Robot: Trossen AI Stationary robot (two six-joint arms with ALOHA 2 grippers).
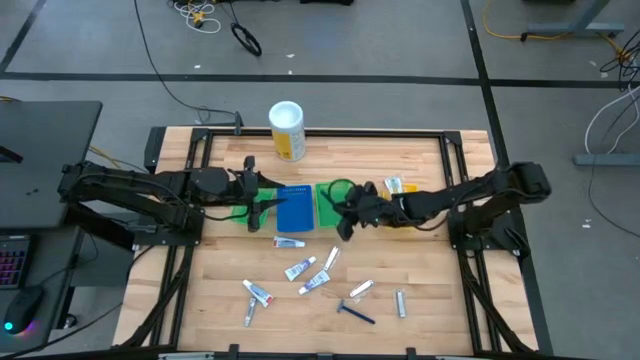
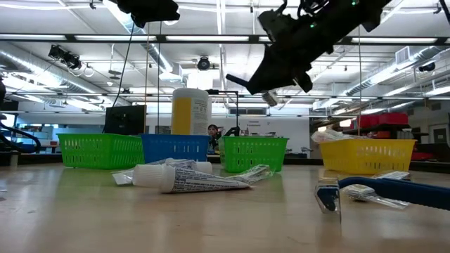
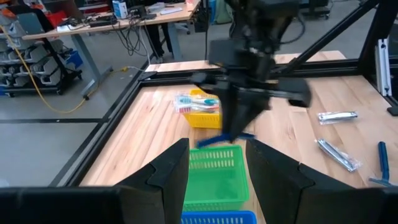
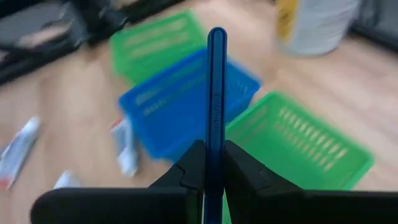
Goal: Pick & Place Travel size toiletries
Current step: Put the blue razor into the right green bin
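My right gripper (image 1: 344,222) hangs over the near end of a green tray (image 1: 330,200), shut on a thin dark blue razor (image 4: 216,93). In the left wrist view the same razor (image 3: 219,139) shows just above that green tray (image 3: 214,174). My left gripper (image 3: 217,152) stands open and holds nothing, high over the left green tray (image 1: 240,208). A blue tray (image 1: 293,209) sits between the two green ones. Several small tubes (image 1: 300,268) and another dark blue razor (image 1: 355,313) lie flat on the near half of the table. My right gripper pinches the razor's thin handle (image 4: 215,146) between its two fingers (image 4: 194,167). The fingers lie along the handle, whose long free end (image 4: 216,37) sticks out past the fingertips. The gripper slants downward, and the razor is lifted clear of tray and table.
A yellow tray (image 3: 202,112) holding a few items sits beyond the green one, partly under my right arm. A tall white-and-yellow canister (image 1: 287,130) stands at the far edge. Packets (image 3: 339,116) lie loose on the wood. Dark frame rails (image 1: 320,135) border the table.
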